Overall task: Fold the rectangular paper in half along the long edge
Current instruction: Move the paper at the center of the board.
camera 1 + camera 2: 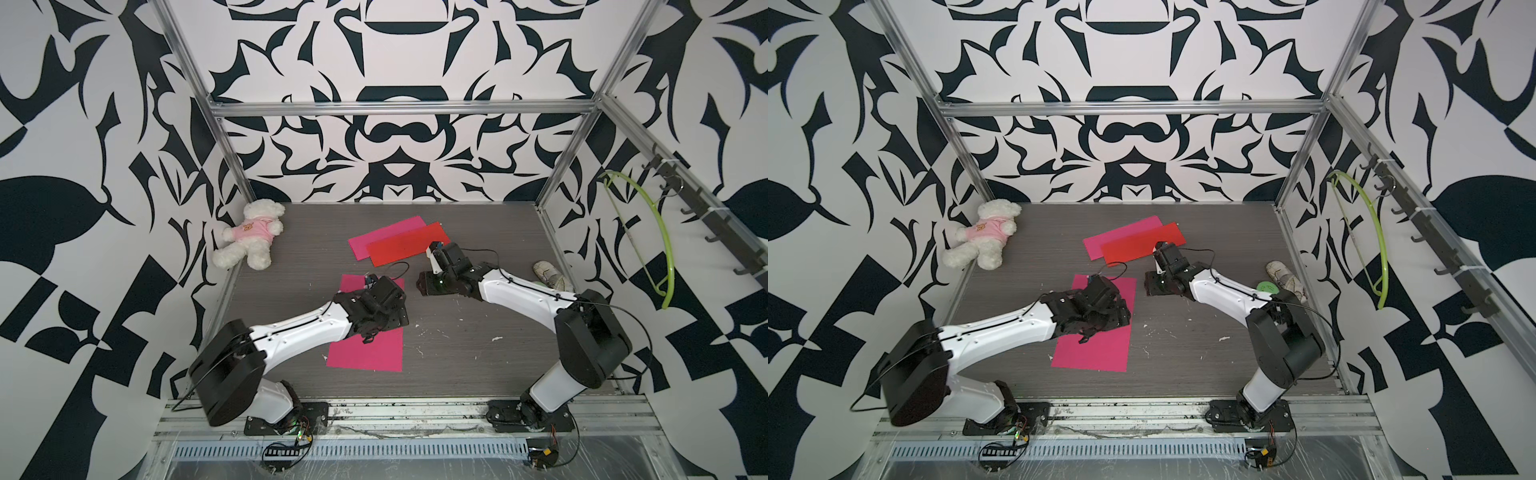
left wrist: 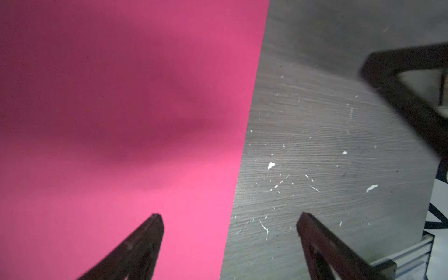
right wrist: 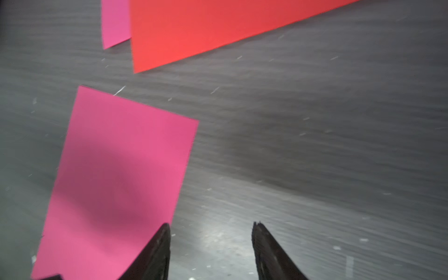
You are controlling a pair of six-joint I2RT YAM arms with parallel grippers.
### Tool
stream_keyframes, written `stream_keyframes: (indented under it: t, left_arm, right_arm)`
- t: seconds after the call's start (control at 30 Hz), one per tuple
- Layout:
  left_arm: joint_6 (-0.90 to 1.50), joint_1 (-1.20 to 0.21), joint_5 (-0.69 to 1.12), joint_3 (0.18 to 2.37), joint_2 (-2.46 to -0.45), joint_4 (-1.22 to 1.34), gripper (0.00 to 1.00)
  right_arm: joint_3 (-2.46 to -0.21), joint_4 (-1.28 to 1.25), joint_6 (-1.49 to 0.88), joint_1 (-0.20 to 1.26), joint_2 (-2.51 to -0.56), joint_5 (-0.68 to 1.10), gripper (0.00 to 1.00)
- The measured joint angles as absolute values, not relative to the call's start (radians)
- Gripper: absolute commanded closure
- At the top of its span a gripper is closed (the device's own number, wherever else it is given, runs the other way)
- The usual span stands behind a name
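My left gripper [image 2: 230, 215] fills the near edge of the left wrist view. Its jaws are spread wide with nothing between them, one finger over the flat magenta rectangular paper sheet [image 2: 121, 97] and the other over the grey wood-grain table [image 2: 315, 145]. In both top views that sheet lies at the table's front middle, partly under my left wrist. My right gripper [image 3: 211, 223] hangs parted and empty over bare table beside the sheet's far corner, near a red paper strip [image 3: 218, 29] overlapping a second pink strip [image 3: 115, 24].
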State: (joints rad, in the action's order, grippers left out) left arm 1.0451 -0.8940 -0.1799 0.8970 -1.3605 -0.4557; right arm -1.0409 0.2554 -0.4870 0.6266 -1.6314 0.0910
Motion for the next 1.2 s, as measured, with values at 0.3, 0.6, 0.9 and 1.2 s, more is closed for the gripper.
stream_keyframes:
  t: [0.3, 0.6, 0.9, 1.2]
  left_arm:
    - [0.963, -0.562, -0.219, 0.745, -1.081, -0.576, 0.01]
    - [0.903, -0.528, -0.191, 0.742, -1.087, -0.612, 0.01]
    - [0.886, -0.529, -0.110, 0.728, -1.124, -0.556, 0.01]
    - [0.855, -0.553, -0.031, 0.743, -1.243, -0.500, 0.04]
  right_arm:
    - [-1.100, 0.170, -0.586, 0.838, -1.827, 0.165, 0.43]
    - [-1.131, 0.072, -0.650, 0.894, -1.916, 0.202, 0.45]
    - [-1.010, 0.091, -0.619, 0.794, -1.813, 0.197, 0.46]
    - [-0.964, 0.126, -0.545, 0.709, -1.760, 0.264, 0.45]
